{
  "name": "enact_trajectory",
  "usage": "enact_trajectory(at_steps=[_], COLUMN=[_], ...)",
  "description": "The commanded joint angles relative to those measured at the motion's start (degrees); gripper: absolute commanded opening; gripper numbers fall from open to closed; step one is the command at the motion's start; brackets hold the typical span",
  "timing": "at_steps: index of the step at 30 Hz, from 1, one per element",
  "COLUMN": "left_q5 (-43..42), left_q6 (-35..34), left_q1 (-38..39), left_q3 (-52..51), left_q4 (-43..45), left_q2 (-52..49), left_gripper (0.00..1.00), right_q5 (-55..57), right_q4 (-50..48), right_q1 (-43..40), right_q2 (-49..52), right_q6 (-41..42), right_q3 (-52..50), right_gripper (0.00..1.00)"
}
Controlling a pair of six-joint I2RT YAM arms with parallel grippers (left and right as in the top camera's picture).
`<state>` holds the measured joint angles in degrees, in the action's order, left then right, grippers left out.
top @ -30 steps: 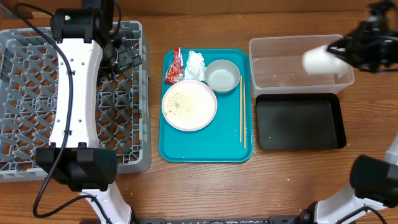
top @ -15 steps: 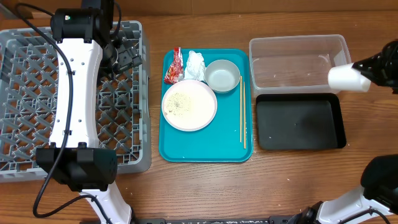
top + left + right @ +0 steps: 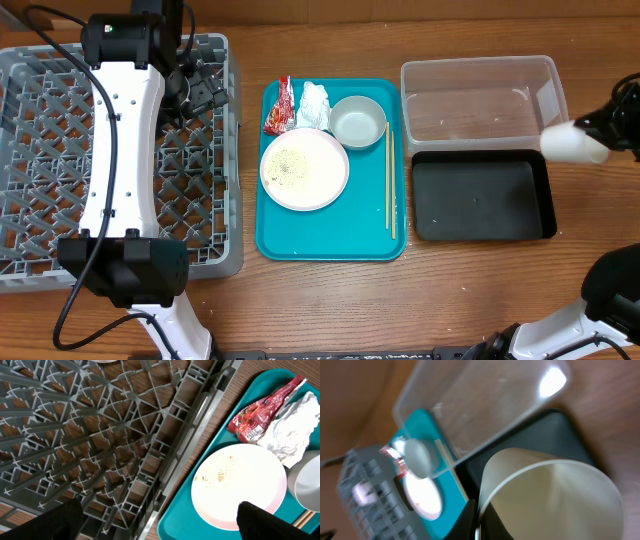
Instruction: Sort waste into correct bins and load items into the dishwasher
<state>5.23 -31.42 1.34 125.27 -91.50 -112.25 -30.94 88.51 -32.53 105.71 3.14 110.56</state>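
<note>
My right gripper [image 3: 603, 136] is shut on the rim of a small white cup [image 3: 572, 143], held on its side past the right end of the clear tub [image 3: 480, 62] and the black tray [image 3: 480, 195]. In the right wrist view its fingers pinch the wall of the cup [image 3: 555, 500]. My left gripper [image 3: 203, 92] hangs open over the right edge of the grey dish rack [image 3: 40, 150], empty. On the teal tray [image 3: 330, 242] lie a white plate [image 3: 304, 169] with brownish crumbs, a bowl [image 3: 357, 121], a red wrapper [image 3: 279, 107] and a tissue [image 3: 314, 103].
Wooden chopsticks [image 3: 388, 180] lie along the teal tray's right side. The left arm stretches over the middle of the rack and hides part of its floor. The left wrist view shows the rack's wall [image 3: 190, 435] next to the plate [image 3: 239, 485].
My right gripper has carried the cup rightward and toward the front, from above the clear tub to beyond its right end. The left arm has not moved.
</note>
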Motion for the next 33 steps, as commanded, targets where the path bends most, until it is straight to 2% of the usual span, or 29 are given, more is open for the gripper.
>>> enact_trajectory(at_steps=[1, 13, 19, 33], left_q5=[0.9, 0.9, 0.9, 0.9], left_q6=[-0.7, -0.7, -0.7, -0.7], left_q1=[-0.7, -0.7, -0.7, -0.7], left_q3=[0.0, 0.0, 0.0, 0.0], left_q4=[0.1, 0.1, 0.1, 0.1], left_q2=[-0.3, -0.3, -0.3, -0.3], left_gripper=[1.00, 1.00, 1.00, 1.00], right_q5=[10.4, 11.1, 23.4, 32.6], right_q4=[-0.2, -0.6, -2.1, -3.5], right_q1=[0.2, 4.2, 10.6, 20.6], right_q2=[-0.2, -0.2, -0.2, -0.2], right_q6=[4.4, 4.5, 12.2, 16.5], right_q3=[0.0, 0.0, 0.0, 0.0], right_gripper=[0.04, 0.04, 0.04, 0.04])
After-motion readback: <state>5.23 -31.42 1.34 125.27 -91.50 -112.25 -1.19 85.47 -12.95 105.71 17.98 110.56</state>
